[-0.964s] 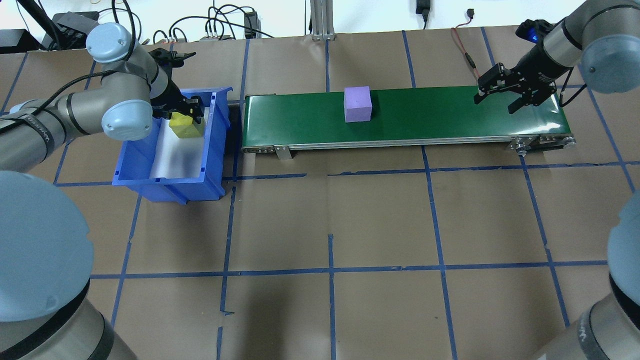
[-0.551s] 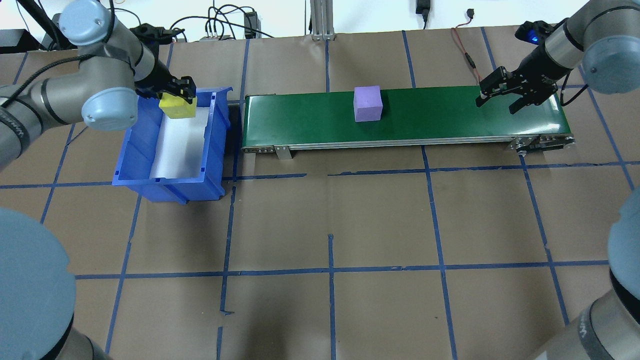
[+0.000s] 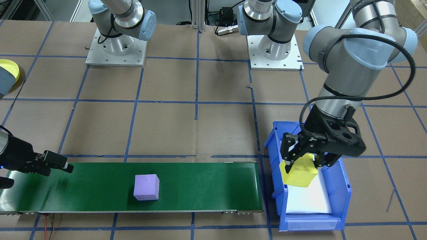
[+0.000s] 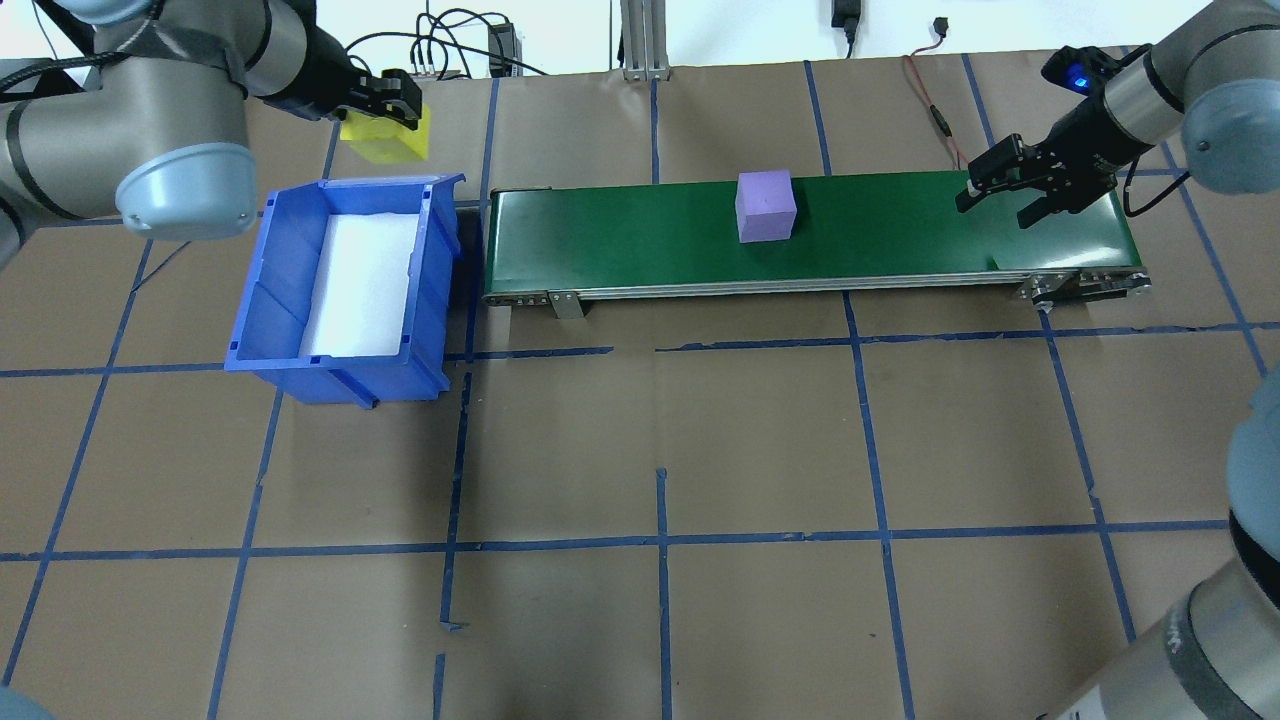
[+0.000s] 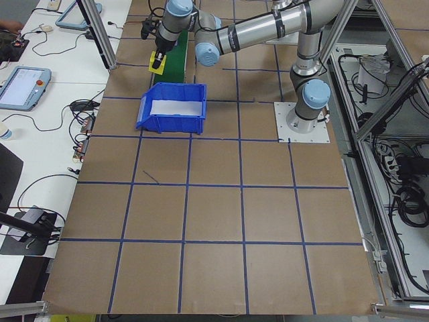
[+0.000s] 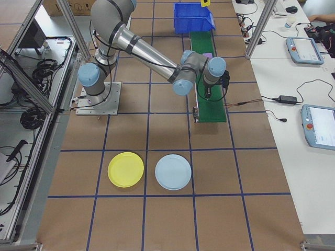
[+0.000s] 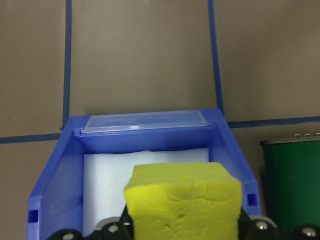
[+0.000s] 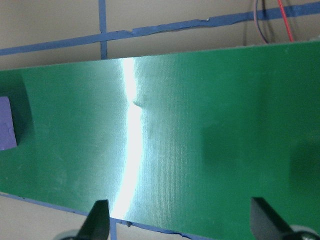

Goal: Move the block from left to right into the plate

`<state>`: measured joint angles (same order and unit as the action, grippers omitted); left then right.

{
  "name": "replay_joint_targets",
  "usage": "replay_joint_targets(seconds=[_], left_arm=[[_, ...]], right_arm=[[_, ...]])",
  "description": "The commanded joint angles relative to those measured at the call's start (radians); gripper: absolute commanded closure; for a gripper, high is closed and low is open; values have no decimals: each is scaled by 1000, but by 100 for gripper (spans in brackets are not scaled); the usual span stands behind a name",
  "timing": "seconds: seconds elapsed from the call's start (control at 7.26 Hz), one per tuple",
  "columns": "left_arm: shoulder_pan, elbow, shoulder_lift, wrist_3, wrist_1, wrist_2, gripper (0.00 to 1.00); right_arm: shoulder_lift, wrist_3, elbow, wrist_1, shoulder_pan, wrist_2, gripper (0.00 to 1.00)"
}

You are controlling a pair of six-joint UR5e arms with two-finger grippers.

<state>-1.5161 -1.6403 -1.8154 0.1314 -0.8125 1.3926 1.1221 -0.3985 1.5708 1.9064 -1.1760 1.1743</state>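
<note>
Spongy yellow foam block (image 7: 183,200), glossy belt (image 8: 200,130)

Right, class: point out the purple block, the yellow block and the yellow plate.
purple block (image 4: 766,205): overhead view, top face.
yellow block (image 3: 299,171): front-facing view, front face below the gripper.
yellow plate (image 6: 125,169): right side view, centre of its bare surface.

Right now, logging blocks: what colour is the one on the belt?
Purple block, clearest in the overhead view.

Brown table (image 4: 760,430) (blue tape grid), side bench (image 6: 293,172).
</note>
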Motion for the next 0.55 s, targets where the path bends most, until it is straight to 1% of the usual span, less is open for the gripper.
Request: replay_joint_targets(seconds=[0.0, 0.14, 0.28, 0.41], left_arm=[[-120, -22, -33, -113, 1, 6, 64], [-139, -24, -79, -115, 21, 8, 64], [-141, -23, -140, -115, 86, 8, 64], [-141, -22, -183, -116, 122, 6, 64]], right_arm=[[-2, -2, 3, 2, 3, -33, 3], [-2, 0, 5, 2, 3, -36, 3], [-2, 4, 5, 2, 3, -38, 3], [-4, 0, 5, 2, 3, -38, 2]])
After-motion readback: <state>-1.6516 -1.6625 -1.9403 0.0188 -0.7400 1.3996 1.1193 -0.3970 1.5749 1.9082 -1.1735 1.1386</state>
